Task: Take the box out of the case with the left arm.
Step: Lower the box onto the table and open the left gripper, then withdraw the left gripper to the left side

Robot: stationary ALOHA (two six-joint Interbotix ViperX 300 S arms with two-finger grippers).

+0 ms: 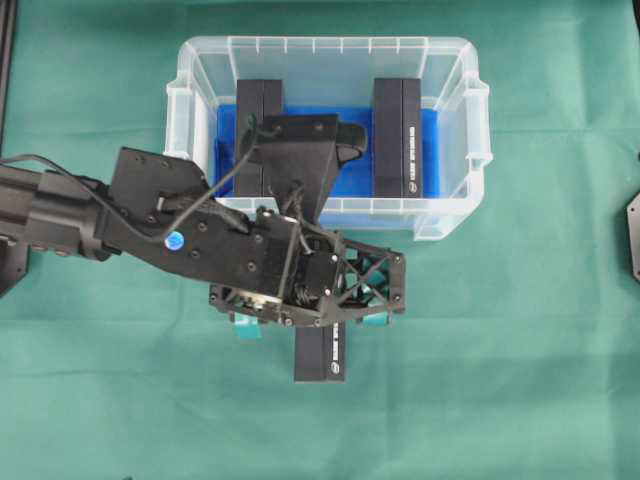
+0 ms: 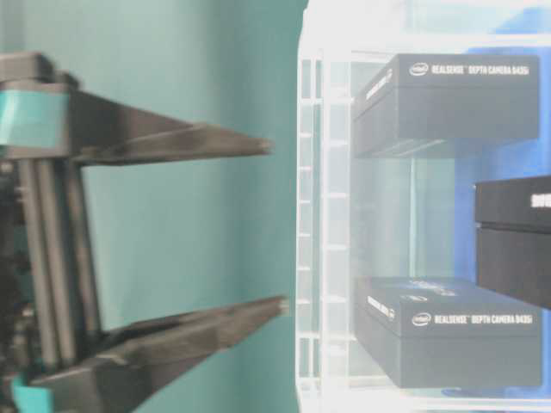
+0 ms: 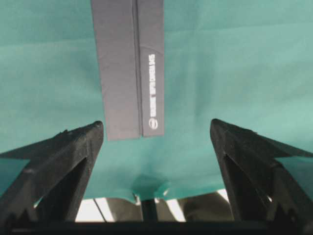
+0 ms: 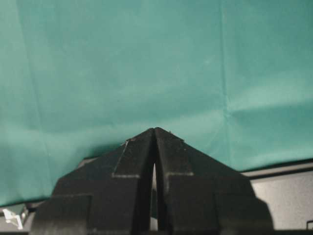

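The clear case stands at the back on the green cloth, with two black boxes on its blue floor, one on the left and one on the right. Another black box lies flat on the cloth in front of the case. My left gripper hovers over that box's far part, open wide, teal pads apart, holding nothing. In the table-level view its fingers stand apart short of the case wall. My right gripper is shut on nothing.
The left arm's wrist housing overhangs the case's front left part and hides some of the left box. Part of the right arm shows at the right edge. Green cloth covers the table around the case.
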